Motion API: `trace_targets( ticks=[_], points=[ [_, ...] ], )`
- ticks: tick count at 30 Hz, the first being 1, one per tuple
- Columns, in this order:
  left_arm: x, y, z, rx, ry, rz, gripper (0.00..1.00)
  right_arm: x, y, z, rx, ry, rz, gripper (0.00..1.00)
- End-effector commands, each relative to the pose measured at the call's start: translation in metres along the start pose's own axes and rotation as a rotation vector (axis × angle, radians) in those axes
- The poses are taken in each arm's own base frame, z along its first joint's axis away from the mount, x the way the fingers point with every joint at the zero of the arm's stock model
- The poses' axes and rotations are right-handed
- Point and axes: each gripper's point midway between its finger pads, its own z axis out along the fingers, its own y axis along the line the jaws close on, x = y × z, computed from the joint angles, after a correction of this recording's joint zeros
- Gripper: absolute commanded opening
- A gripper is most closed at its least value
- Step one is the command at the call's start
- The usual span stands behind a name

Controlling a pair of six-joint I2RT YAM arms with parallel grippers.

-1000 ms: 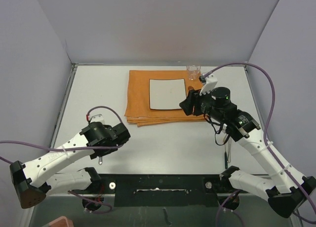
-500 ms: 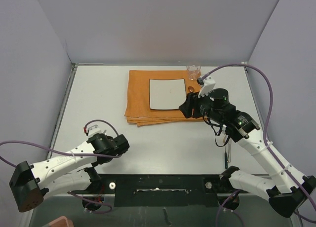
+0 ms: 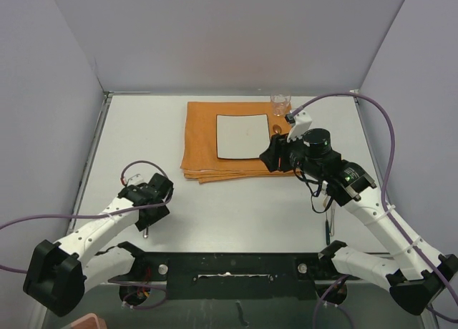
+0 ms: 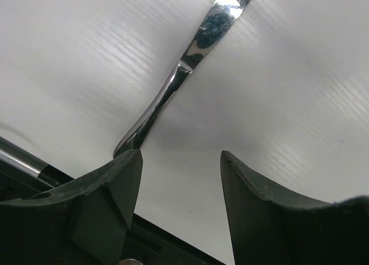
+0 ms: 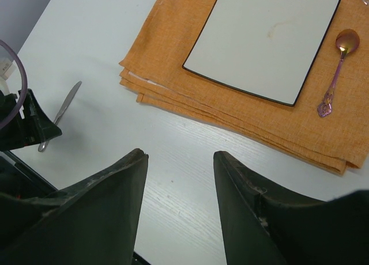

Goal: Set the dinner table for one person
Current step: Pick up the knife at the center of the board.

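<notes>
the white desk (image 3: 236, 200) fills the top view. an orange folded cloth (image 3: 204, 132) lies toward 12 o'clock and carries a square white plate (image 3: 242, 136). a purple-handled spoon (image 5: 338, 72) lies at the plate's 3 o'clock. a clear glass (image 3: 280, 102) stands at the cloth's 1 o'clock corner. the right hand (image 5: 180, 158) gapes empty by the cloth's 4 o'clock corner. the left hand (image 4: 181, 161), at the desk's 7 o'clock, is about half open. a butter knife (image 4: 180, 68) lies flat, its handle end beside one finger.

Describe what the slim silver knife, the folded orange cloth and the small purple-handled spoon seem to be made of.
The slim silver knife: polished metal, probably steel; mirror-like reflections.
The folded orange cloth: woven fabric, matte; visible coarse weave, layered edges.
The small purple-handled spoon: likely metal with iridescent coating; glossy gold-pink bowl, purple handle.
</notes>
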Motion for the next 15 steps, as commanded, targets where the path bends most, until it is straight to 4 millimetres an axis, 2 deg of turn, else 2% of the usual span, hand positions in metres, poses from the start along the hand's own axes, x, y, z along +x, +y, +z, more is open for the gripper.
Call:
trace_targets(
  ticks=[1,15],
  points=[
    [-0.014,-0.028,0.003,0.092,-0.008,0.017,0.55,-0.015,0.001,-0.005,0.008,-0.050,-0.022,0.50],
    [-0.025,-0.013,0.018,0.003,0.017,-0.050,0.54,-0.010,-0.008,-0.007,0.053,-0.046,-0.037,0.50]
  ],
)
